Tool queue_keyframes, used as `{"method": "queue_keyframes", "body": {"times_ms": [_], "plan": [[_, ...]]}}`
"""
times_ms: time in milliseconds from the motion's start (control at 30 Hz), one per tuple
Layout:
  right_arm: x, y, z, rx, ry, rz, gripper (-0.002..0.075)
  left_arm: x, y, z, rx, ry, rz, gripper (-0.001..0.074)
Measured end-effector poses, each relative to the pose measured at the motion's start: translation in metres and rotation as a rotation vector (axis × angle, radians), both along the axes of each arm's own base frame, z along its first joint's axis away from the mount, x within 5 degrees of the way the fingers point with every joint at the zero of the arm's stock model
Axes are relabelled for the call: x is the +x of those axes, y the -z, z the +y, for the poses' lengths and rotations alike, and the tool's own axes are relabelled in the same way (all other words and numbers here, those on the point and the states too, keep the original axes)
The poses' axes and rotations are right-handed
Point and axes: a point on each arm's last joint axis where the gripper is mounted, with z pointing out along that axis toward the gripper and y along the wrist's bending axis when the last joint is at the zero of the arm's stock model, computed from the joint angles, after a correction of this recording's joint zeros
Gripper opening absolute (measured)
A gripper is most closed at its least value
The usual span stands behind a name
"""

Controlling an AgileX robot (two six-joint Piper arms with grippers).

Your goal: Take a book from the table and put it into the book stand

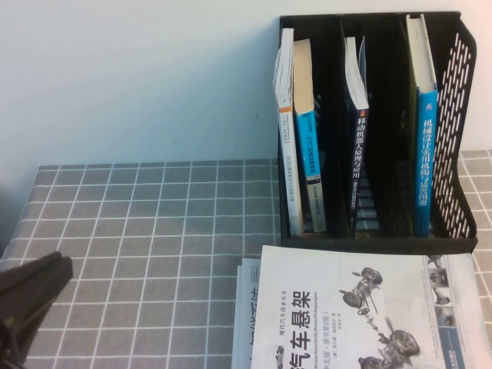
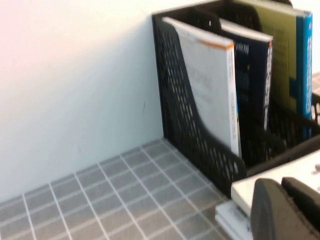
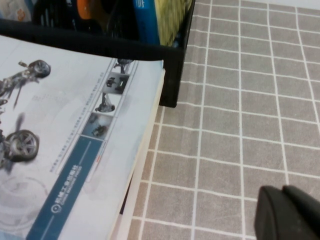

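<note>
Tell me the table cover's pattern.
Grey cloth with a white grid of squares on the table; clearest in the high view.

Black book stand point(image 1: 453, 115) — grey, white-gridded table point(image 1: 154, 231); grippers seemingly black.

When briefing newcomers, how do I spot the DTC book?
Past the shut left gripper near-left and the right gripper beside the book pile stands the black book stand. In its leftmost slot, the book has the blue spine, its neighbour white.

cut off: white car-chassis book point(image 1: 361, 315) ran past the high view's lower edge | hidden: books beneath it showed only edges point(image 1: 244, 323) | blurred: spine lettering in book stand point(image 2: 200, 140) unreadable | left gripper point(image 1: 31, 296) cropped at corner | right gripper point(image 3: 290, 215) cropped
</note>
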Motion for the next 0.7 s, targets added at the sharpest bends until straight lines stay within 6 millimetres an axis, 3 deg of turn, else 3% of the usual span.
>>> {"method": "queue_keyframes", "body": {"times_ms": [300, 700], "plan": [[0.0, 0.0, 0.0, 0.0, 0.0, 0.001, -0.0004, -0.016, 0.046, 0.014, -0.016, -0.052, 0.121, -0.0002], [0.0, 0.0, 0.0, -0.001, 0.001, 0.002, -0.0004, -0.039, 0.105, 0.047, -0.22, -0.451, 0.135, -0.0002]]}}
